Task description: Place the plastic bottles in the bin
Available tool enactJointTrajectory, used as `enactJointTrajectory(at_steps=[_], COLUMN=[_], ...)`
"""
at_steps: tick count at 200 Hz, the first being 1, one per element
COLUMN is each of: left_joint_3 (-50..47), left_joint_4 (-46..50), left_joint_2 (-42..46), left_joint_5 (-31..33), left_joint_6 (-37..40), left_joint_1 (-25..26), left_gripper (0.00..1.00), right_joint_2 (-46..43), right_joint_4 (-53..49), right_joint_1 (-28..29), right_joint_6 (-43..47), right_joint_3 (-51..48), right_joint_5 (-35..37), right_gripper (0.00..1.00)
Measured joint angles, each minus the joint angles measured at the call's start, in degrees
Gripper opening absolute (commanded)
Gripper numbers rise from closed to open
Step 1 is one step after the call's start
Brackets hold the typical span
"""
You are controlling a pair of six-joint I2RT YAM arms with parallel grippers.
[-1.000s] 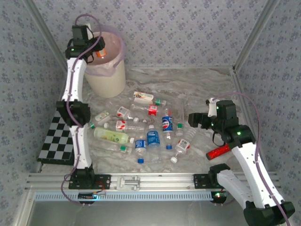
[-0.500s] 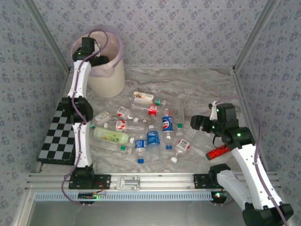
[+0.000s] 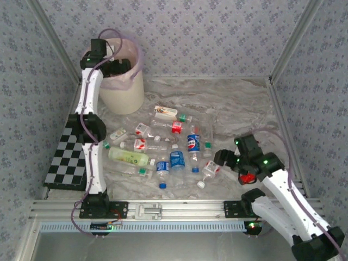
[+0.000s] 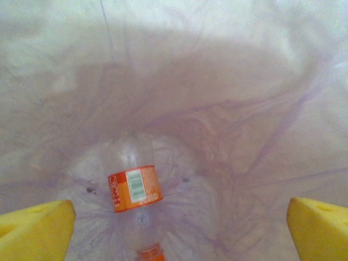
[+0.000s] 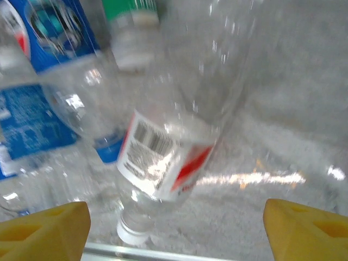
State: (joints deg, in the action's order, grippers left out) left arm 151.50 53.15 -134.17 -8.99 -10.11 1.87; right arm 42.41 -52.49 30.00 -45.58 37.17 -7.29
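Note:
The bin (image 3: 122,92) stands at the back left, cream-white with a pink-lilac bag. My left gripper (image 3: 117,65) hangs over its mouth, open. In the left wrist view the left gripper (image 4: 179,234) holds nothing, and an orange-labelled bottle (image 4: 134,187) lies on the bag's bottom below it. Several plastic bottles (image 3: 163,147) lie scattered mid-table. My right gripper (image 3: 224,159) is low at the pile's right edge, open, beside a red-white labelled bottle (image 3: 211,169). In the right wrist view that bottle (image 5: 163,163) lies between the wide-apart fingers of the right gripper (image 5: 176,228), untouched.
A pale green bottle (image 3: 129,157) and a blue-labelled bottle (image 3: 177,159) lie left of the right gripper. A checkerboard (image 3: 66,157) sits at the left. A red cylinder (image 3: 248,178) is partly hidden under the right arm. A metal rail (image 3: 163,207) runs along the near edge.
The left gripper opened over the bin and the orange-capped bottle it held dropped inside. The right arm came down and nearer, toward the red-white labelled bottle.

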Motion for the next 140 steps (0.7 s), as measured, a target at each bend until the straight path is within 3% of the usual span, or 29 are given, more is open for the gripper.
enactJointTrajectory(at_steps=[22, 55, 76, 96, 110, 125, 140], left_joint_3=[0.50, 0.07, -8.46, -26.27, -37.62, -45.20, -51.84], left_joint_4=[-0.35, -0.39, -2.08, -8.11, -11.93, -14.40, -17.75], left_joint_2=[5.42, 16.35, 28.20, 43.12, 51.71, 56.43, 58.75], left_joint_5=[0.09, 1.97, 3.87, 4.76, 6.23, 6.58, 8.39], left_joint_6=[-0.04, 0.13, 1.22, 3.23, 5.14, 6.03, 4.46], left_joint_1=[0.00, 0.15, 1.49, 7.26, 15.13, 22.21, 24.61], left_gripper=[0.99, 0.99, 0.99, 0.99, 0.99, 0.99, 0.99], right_joint_2=[0.46, 4.74, 8.79, 10.91, 12.07, 12.44, 12.39], right_joint_4=[1.64, 10.25, 14.69, 18.49, 20.09, 20.76, 21.03], right_joint_1=[5.73, 8.02, 8.02, 7.52, 6.80, 6.05, 5.25], right_joint_6=[-5.53, -10.32, -11.08, -11.19, -10.82, -10.10, -9.33], right_joint_3=[-3.08, -7.93, -8.85, -8.98, -9.07, -9.07, -9.07], right_joint_5=[1.18, 1.33, 1.49, 1.57, 1.55, 1.75, 2.01], right_gripper=[1.00, 1.00, 0.98, 0.95, 0.89, 0.82, 0.75])
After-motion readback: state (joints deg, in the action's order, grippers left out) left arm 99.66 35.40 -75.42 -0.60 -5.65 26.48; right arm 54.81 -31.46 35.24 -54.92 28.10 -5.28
